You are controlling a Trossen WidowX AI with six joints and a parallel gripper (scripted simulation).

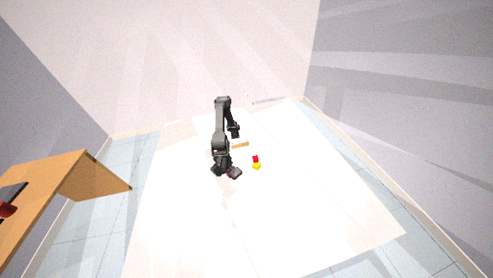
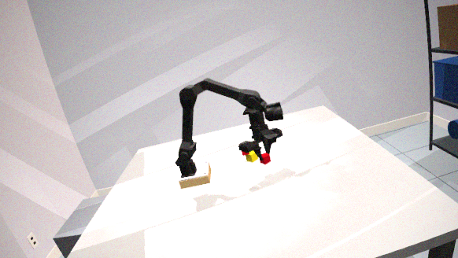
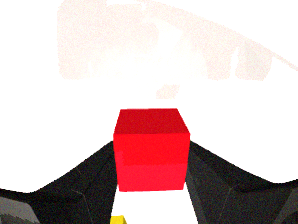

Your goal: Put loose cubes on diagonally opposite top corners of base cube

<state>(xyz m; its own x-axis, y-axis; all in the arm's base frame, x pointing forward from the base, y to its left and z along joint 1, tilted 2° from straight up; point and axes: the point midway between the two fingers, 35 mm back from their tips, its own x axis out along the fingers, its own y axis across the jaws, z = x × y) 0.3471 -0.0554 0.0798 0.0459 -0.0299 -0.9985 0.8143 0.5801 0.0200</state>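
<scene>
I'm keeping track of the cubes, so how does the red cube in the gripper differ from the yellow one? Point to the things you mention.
The red cube (image 2: 265,159) (image 3: 152,150) is between the gripper's fingers, while the yellow cube (image 1: 256,166) (image 2: 252,156) (image 3: 117,220) is outside them. Also, one is red, the other yellow. Both are plain, single-colored blocks.

top cam: high up, tilted down, far off, whole arm plus worktop (image 1: 296,212) (image 2: 315,204) | exterior: off to the side, angled down, a bit nearer, same arm+worktop | wrist: super close, peeking between the tool's fingers
</scene>
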